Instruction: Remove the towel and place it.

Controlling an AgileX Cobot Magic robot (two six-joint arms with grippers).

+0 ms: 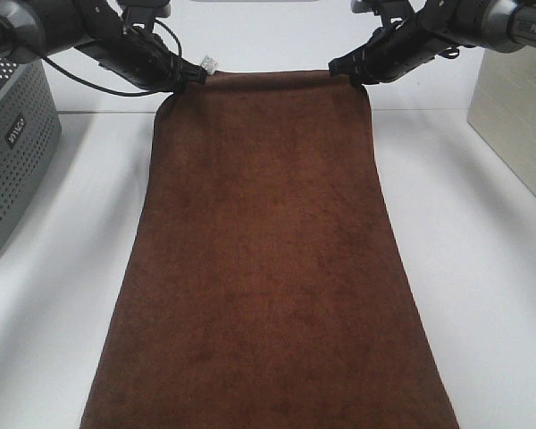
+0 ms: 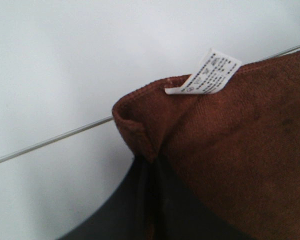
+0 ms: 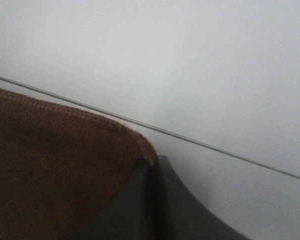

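The dark brown towel (image 1: 268,259) hangs stretched between my two grippers and drapes down toward the front of the white table. My left gripper (image 1: 189,79) is shut on its far left corner, beside the small white tag (image 1: 210,64). The tag (image 2: 205,74) and the pinched corner (image 2: 140,125) show in the left wrist view. My right gripper (image 1: 344,70) is shut on the far right corner, also seen in the right wrist view (image 3: 140,150). The towel's lower end runs out of the frame.
A grey perforated basket (image 1: 13,152) stands at the left edge of the table. A beige box (image 1: 518,116) stands at the right edge. White table surface (image 1: 482,295) lies on both sides of the towel.
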